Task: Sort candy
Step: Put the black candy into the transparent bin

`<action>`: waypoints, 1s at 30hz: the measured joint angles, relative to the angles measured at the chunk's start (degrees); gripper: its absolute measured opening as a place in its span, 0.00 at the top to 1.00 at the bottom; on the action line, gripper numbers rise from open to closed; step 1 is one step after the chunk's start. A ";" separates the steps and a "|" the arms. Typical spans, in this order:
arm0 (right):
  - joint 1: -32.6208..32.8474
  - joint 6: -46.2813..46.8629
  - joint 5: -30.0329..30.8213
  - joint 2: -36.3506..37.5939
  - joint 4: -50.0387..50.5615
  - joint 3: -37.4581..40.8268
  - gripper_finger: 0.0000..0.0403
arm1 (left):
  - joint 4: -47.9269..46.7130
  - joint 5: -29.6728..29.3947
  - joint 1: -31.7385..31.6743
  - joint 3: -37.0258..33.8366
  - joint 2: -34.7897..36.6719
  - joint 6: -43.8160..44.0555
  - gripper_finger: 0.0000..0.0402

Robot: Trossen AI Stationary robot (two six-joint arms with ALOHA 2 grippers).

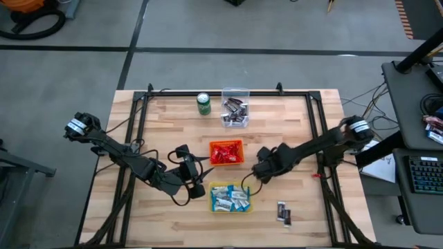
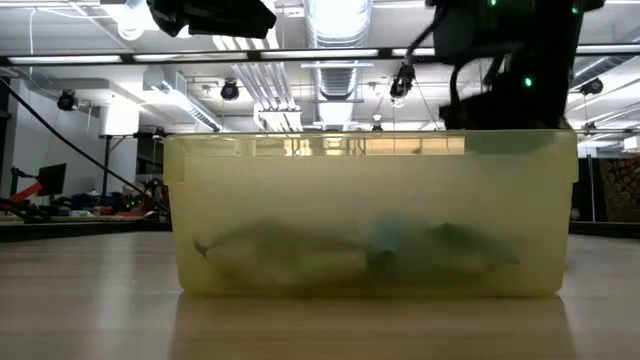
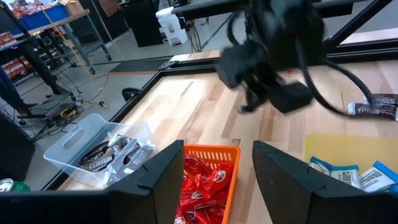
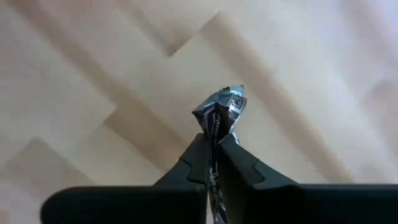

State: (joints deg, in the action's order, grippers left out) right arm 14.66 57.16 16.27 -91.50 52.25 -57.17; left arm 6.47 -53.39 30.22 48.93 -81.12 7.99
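Three bins sit mid-table in the high view: clear bin [image 1: 235, 111] with dark-wrapped bars near the far edge, orange bin [image 1: 227, 152] of red candy at centre, yellow bin [image 1: 230, 198] of blue-and-white candy toward the near edge. Green can [image 1: 203, 103] stands just beside the clear bin. Two dark bars [image 1: 283, 212] lie loose on bare wood, near the yellow bin on the right arm's side. Right gripper [image 1: 257, 171] hangs between orange and yellow bins, just off the yellow bin's corner. Left gripper [image 1: 196, 174] is on the opposite side of those bins. Wide bare wood remains along both side rails and the near edge.

Low view: yellow bin wall [image 2: 370, 215] fills most of the frame and blocks everything behind it; blurred candy shapes show through. Dark arm parts hang above its rim.

Left wrist view: left fingers [image 3: 163, 174] spread apart, nothing between them, over the orange bin [image 3: 205, 180]. Clear bin [image 3: 93, 146] lies to the left, yellow bin [image 3: 348, 168] alongside. Right arm [image 3: 267, 50] crosses ahead; two loose dark bars lie past it.

Right wrist view: right gripper [image 4: 214, 152] is clamped on a dark-wrapped candy bar [image 4: 221, 115], wrapper end sticking out past the tips, bare wood underneath.
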 joint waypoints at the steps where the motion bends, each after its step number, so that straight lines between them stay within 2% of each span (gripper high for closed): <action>1: -0.68 -0.69 1.33 1.76 0.62 0.00 0.97 | 0.06 0.00 0.00 0.00 0.00 0.00 0.57; 6: -6.41 -10.19 11.29 11.62 -4.00 -0.50 0.97 | 0.26 0.00 0.00 0.00 0.00 0.00 0.57; 9: -11.03 -21.82 15.10 16.08 -14.70 -0.07 0.97 | 0.45 0.00 0.00 0.00 0.00 0.00 0.57; 11: -14.28 -30.92 15.24 17.85 -24.93 1.11 0.97 | 0.44 0.00 0.00 0.00 0.00 0.00 0.57; 13: -17.44 -40.63 13.46 18.55 -37.71 3.15 0.97 | 0.45 0.00 0.00 0.00 0.00 0.00 0.57; 16: -22.76 -50.87 4.40 18.05 -56.99 7.38 0.97 | 0.39 0.00 0.00 0.00 0.00 0.00 0.57; 18: -26.37 -53.59 -1.76 16.77 -69.29 10.31 0.97 | 0.39 0.00 0.06 0.00 0.00 0.04 0.57; 21: -31.03 -55.68 -7.36 13.52 -82.38 13.48 0.97 | 0.25 0.00 0.11 0.00 0.00 0.13 0.57; 27: -37.08 -57.87 -8.33 4.99 -94.24 14.08 0.97 | 0.03 0.00 0.11 0.00 0.00 0.04 0.57; 30: -39.36 -56.82 -8.30 1.31 -96.26 13.26 0.97 | -0.08 0.00 0.11 0.00 0.00 0.09 0.57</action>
State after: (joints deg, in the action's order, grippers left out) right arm -24.70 0.33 7.97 -90.19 -44.01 -43.91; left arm 6.39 -53.39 30.33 48.93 -81.12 8.08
